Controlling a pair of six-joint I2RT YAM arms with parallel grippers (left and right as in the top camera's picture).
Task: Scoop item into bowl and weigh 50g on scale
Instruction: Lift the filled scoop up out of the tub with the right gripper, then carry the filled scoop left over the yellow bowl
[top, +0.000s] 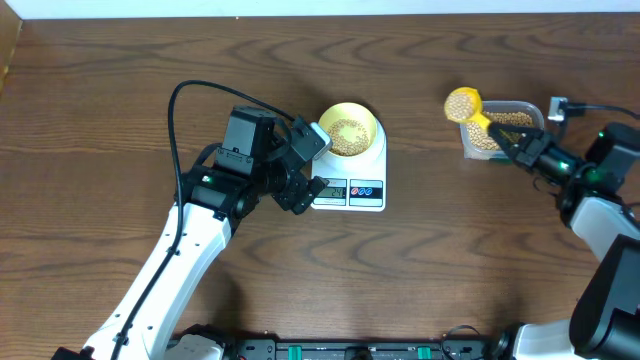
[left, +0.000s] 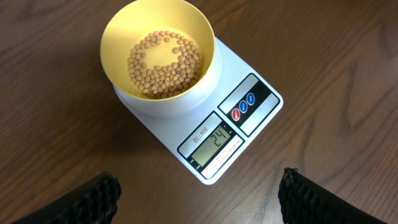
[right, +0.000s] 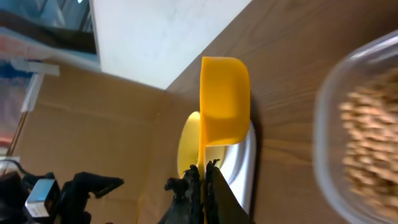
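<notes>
The pale yellow bowl (top: 372, 125) stands on the white scale (top: 367, 192), with a layer of tan beans (top: 348, 135) in its bottom. In the left wrist view the bowl (left: 208, 59) holds beans (left: 165, 62) and the scale (left: 249, 106) shows 24 on its display. My left gripper (top: 303, 172) is open above the left edge of the scale, and its fingers (left: 106, 190) have nothing between them. My right gripper (top: 510, 138) is shut on the handle of a yellow scoop (top: 463, 104), which is full of beans and sits left of the clear tub (top: 530, 108).
The clear tub (right: 329, 124) holds more beans, blurred in the right wrist view. A black cable (top: 180, 105) loops over the left arm. The right arm's white wrist camera, with a cable, is held to the right of the tub. The table's far edge runs along the top.
</notes>
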